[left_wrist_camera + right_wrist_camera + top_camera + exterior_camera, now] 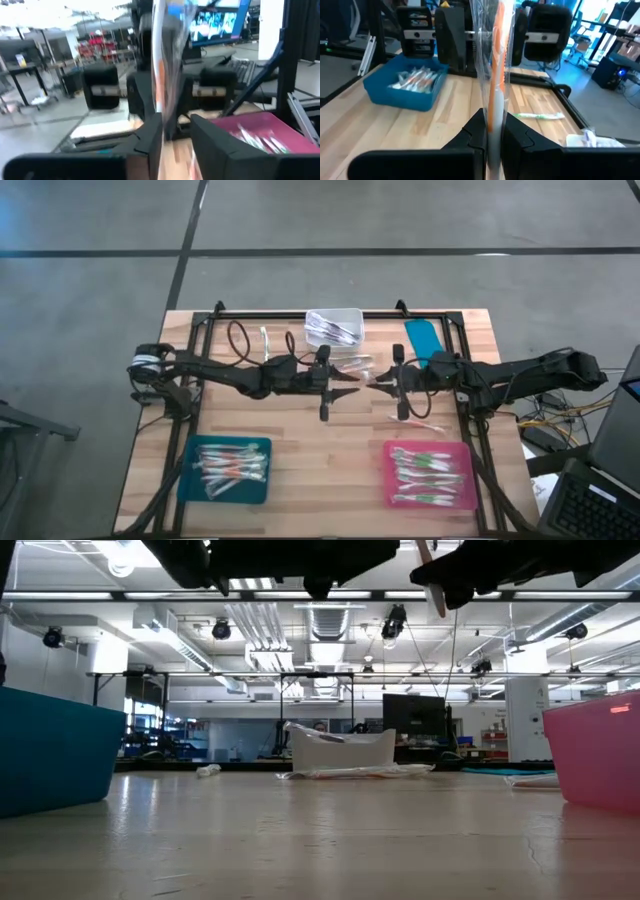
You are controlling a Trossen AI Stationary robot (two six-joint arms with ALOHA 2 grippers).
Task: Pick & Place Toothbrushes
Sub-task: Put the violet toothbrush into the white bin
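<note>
An orange-handled toothbrush in clear wrap (496, 65) is pinched by the right gripper (492, 131) only; the left gripper (175, 125) is open near it.

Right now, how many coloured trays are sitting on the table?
2. The teal tray is at the near left and the pink tray at the near right, both holding toothbrushes. None appears hidden.

We see a pale wood-plank tabletop (330, 445) with a smooth, slightly glossy finish, and an orange toothbrush (495, 70) sealed in clear, shiny plastic wrap; the trays look like matt plastic.
</note>
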